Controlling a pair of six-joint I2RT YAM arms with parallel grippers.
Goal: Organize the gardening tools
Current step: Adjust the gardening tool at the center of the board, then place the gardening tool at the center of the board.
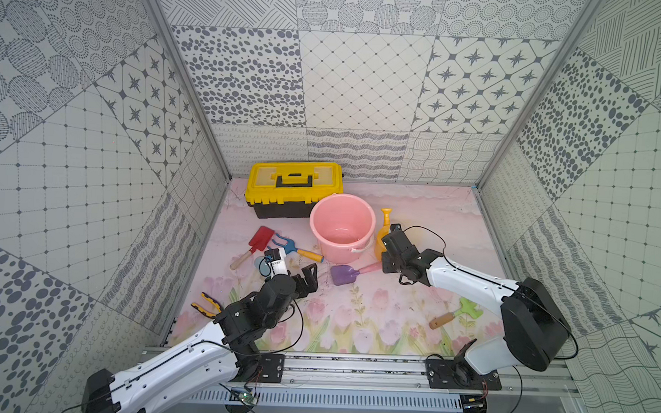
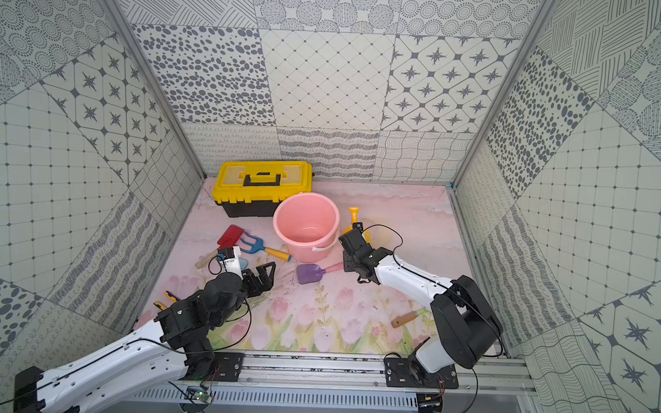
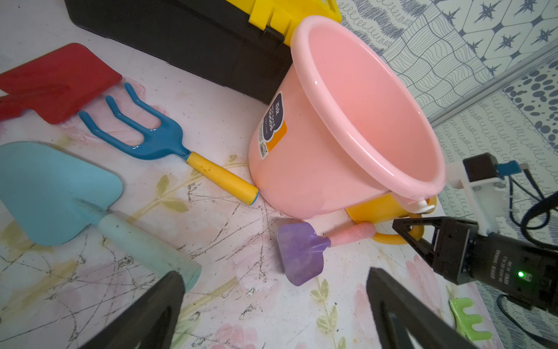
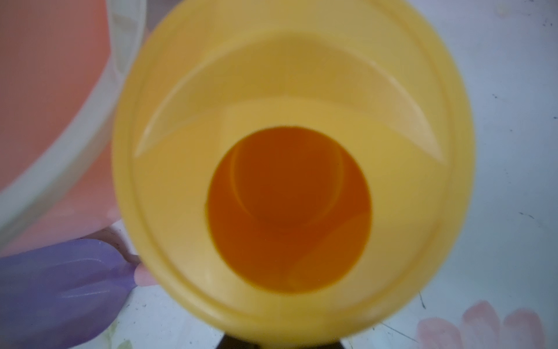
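Yellow watering can (image 4: 290, 99) interior, right-wrist only

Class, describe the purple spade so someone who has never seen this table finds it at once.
Find the pink bucket in front of the yellow toolbox. The purple spade lies on the robot's side of it, handle pointing towards the yellow watering can. It alone has a purple head and pink handle; the blue rake nearby has a yellow one.
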